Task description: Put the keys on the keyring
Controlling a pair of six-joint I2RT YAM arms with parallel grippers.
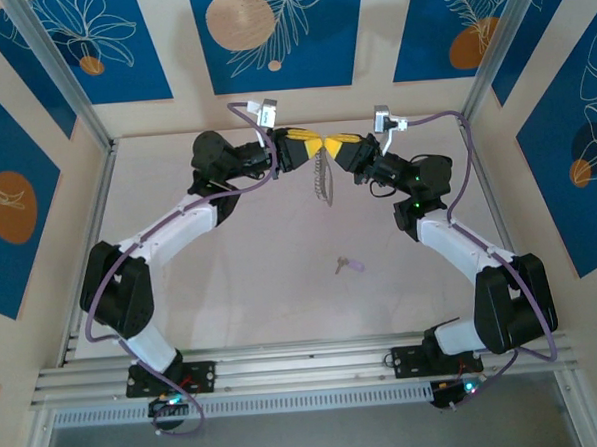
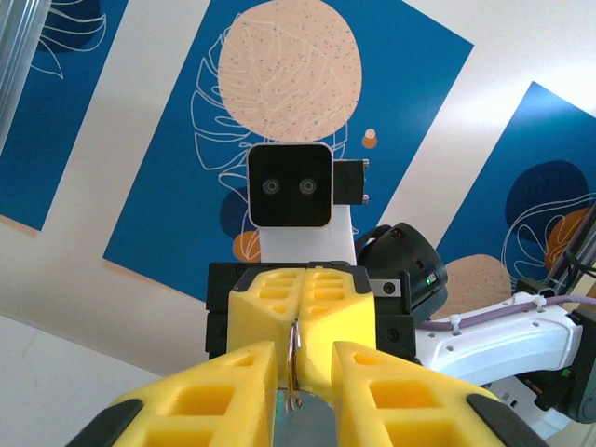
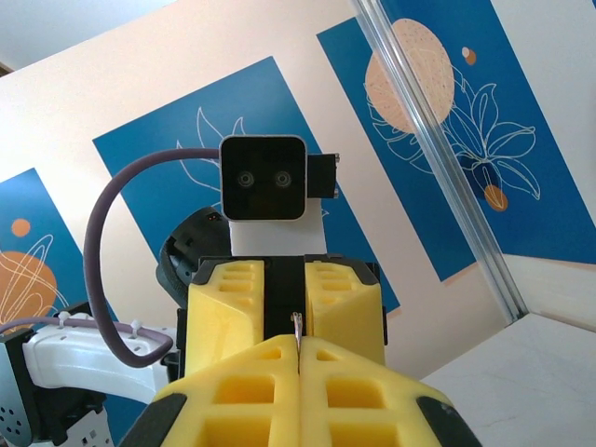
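Right hand (image 3: pixel 298 349) pinches the keyring (image 1: pixel 322 178), left hand (image 2: pixel 305 358) narrowly parted around it, key (image 1: pixel 349 265) well apart below.

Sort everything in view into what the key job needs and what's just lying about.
Job: keyring, pinched by the right end effector, left end effector alongside; key on the table.
Just there: blue wall panels, metal frame posts.

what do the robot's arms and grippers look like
The left arm and right arm have white links with bulky black joints. A purple-grey cable runs along each. The left gripper and right gripper have chunky yellow fingers with square pockets, on black wrists topped by a small white-edged camera.
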